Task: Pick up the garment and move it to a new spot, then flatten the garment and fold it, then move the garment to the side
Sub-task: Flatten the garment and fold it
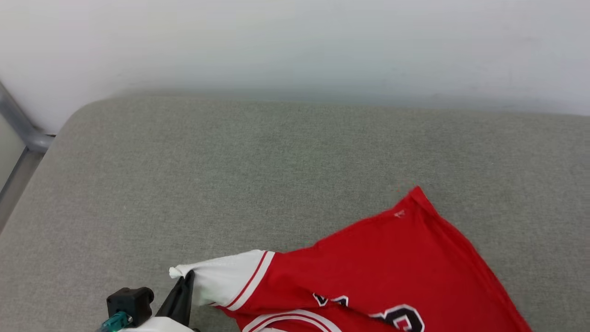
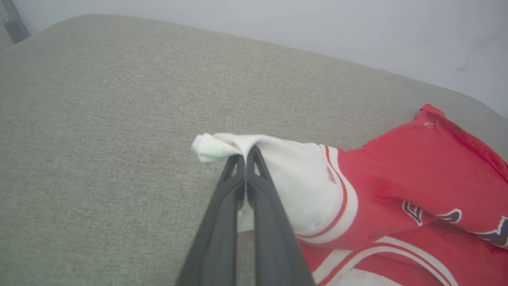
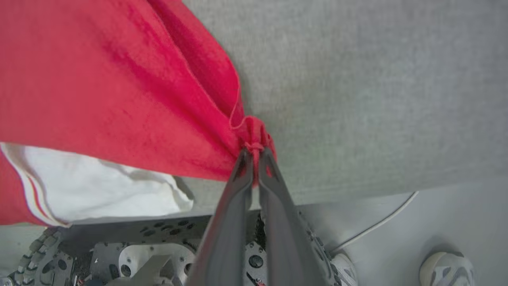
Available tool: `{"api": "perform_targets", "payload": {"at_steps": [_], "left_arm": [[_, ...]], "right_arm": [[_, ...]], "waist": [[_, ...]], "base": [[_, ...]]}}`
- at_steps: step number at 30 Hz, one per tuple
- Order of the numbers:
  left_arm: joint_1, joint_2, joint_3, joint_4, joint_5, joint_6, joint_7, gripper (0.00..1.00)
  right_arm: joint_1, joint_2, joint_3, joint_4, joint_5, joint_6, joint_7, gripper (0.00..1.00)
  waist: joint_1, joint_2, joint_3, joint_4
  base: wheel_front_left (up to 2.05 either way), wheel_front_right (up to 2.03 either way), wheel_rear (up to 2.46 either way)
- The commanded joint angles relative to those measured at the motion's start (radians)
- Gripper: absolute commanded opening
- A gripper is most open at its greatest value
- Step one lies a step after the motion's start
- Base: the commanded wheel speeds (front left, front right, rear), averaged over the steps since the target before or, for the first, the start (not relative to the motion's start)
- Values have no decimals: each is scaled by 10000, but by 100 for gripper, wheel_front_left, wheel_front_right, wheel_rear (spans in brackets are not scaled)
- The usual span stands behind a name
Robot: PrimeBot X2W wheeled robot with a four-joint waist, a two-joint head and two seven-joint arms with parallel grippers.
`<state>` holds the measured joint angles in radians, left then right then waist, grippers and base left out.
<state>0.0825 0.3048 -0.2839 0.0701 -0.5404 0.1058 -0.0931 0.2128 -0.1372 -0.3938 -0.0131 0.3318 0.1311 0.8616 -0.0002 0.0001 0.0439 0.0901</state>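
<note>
1. The left claw point(image 2: 246, 154) is clamped on the white sleeve point(image 2: 293, 186) of the shirt point(image 1: 392, 258); the right claw point(image 3: 254, 153) pinches its red corner point(image 3: 254, 133)
2. The shirt lies rumpled at the near right of the grey cushion point(image 1: 230, 175)
3. This looks like the flattening step; next, let go with the right claw and grip the red hem anew

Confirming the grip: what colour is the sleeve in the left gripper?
White sleeve, red-and-white striped trim; clearest in left wrist view.
</note>
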Motion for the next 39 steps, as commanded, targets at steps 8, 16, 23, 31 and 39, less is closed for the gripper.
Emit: {"api": "perform_targets", "payload": {"at_steps": [8,16,23,31,39], "left_arm": [[267,129,-72,-198,-40,190,276,0],[159,165,-102,-345,-7,276,332,0],[-178,142,-184,-617,139,323,301,0],[-782,-35,-398,-850,293,218,97,0],[-1292,-230,-671,-1027,401,56,-103,0]], "right_arm": [[1724,854,288,-220,145,-6,-672,100],[1018,873,411,-267,549,-6,-4057,100],[-156,722,706,3,3,-6,-6560,100],[-2459,-448,2291,978,23,-6,-5751,100],[-4735,-1891,4005,1292,537,-6,-1333,100]], "waist": [[2,-1,-294,-526],[2,-1,-189,-545],[2,-1,132,-391],[2,-1,892,-9],[2,-1,1643,504]], "base": [[0,0,0],[0,0,0],[0,0,0],[0,0,0],[0,0,0]]}}
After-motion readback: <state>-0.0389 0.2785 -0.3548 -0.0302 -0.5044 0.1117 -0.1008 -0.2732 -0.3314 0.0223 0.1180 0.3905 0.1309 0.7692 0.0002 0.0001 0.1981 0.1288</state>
